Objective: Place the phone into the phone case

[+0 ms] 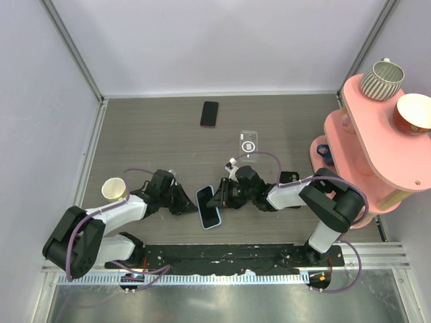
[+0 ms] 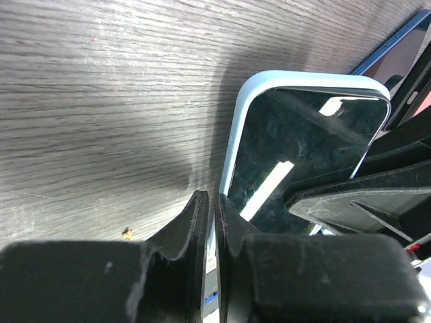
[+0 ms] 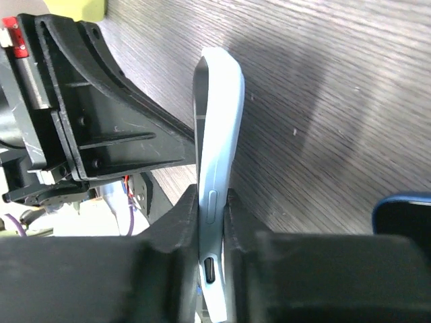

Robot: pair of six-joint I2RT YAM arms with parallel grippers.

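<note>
Overhead view of a wood-grain table (image 1: 148,134) where both grippers met at the dark phone the task named, in a light-blue case. The right gripper (image 3: 211,195) was clenched on this cased phone, one finger on each face near the end with the charging port (image 3: 210,270). Its wrist camera therefore saw the phone edge-on, with the side button (image 3: 213,205) showing. The left gripper (image 2: 210,212) came at the opposite long side. Its jaws were drawn together to a thin slit and the pale rim ran down into that slit, but whether the rim was truly caught could not be told. Held from both sides like this, the cased phone seemed to be steadied by one gripper while the other worked at its rim or helped shift it (a judgement, not something shown).

Another phone (image 3: 404,219) appeared to be the dark slab just beside the cased phone on the right gripper's side, largely hidden under that gripper from above. Little of it showed: a glossy dark face and a thin edge that looked bluish in both wrist views. Neither gripper held it. The phone case (image 1: 248,140) was around the task's phone, at the grippers. It was a light-blue shell with the dark phone partly in it. With the phone already partly in the case, the fitting step seemed under way.
</note>
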